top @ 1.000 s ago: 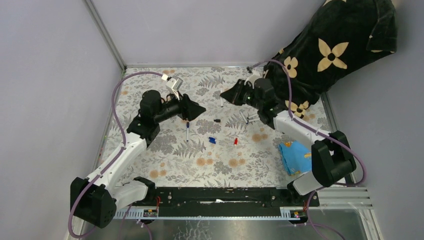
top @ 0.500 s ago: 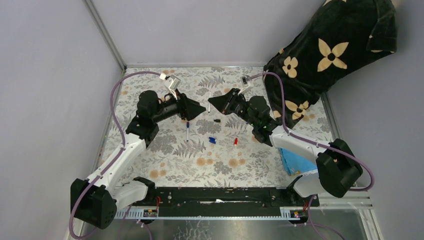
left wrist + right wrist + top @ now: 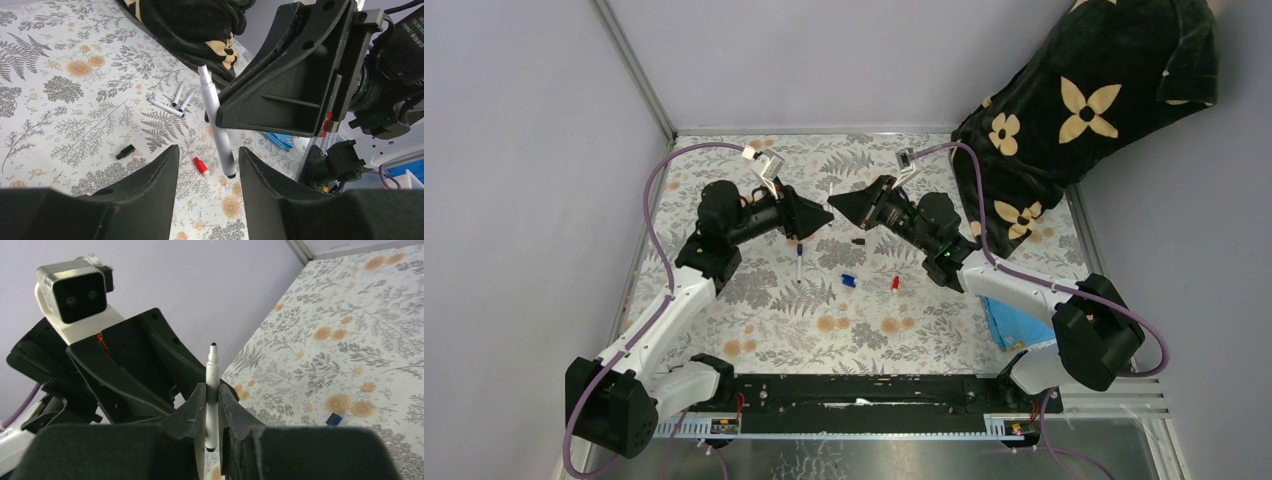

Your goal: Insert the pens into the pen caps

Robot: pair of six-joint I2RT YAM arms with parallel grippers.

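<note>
My right gripper [image 3: 212,390] is shut on a white pen [image 3: 213,365] that stands upright, dark tip up. In the left wrist view the same pen [image 3: 216,125] hangs down from the right gripper [image 3: 280,85], its lower end between my left gripper's [image 3: 207,152] open fingers [image 3: 150,190], touching neither. From above, the two grippers [image 3: 826,222] [image 3: 834,207] meet tip to tip over the mat's middle. A black cap [image 3: 858,241], a blue cap [image 3: 848,281] and a red cap [image 3: 895,284] lie on the mat. Three more pens [image 3: 165,107] lie beyond.
Another pen [image 3: 799,262] lies on the mat under the left arm. A black flowered cloth [image 3: 1084,100] fills the back right corner. A blue cloth [image 3: 1014,315] lies at the right by the right arm's base. Grey walls close the left and back.
The right arm has swung left with the pen, from the back right up to the left gripper. The left arm has barely moved; its fingers have narrowed a little.
</note>
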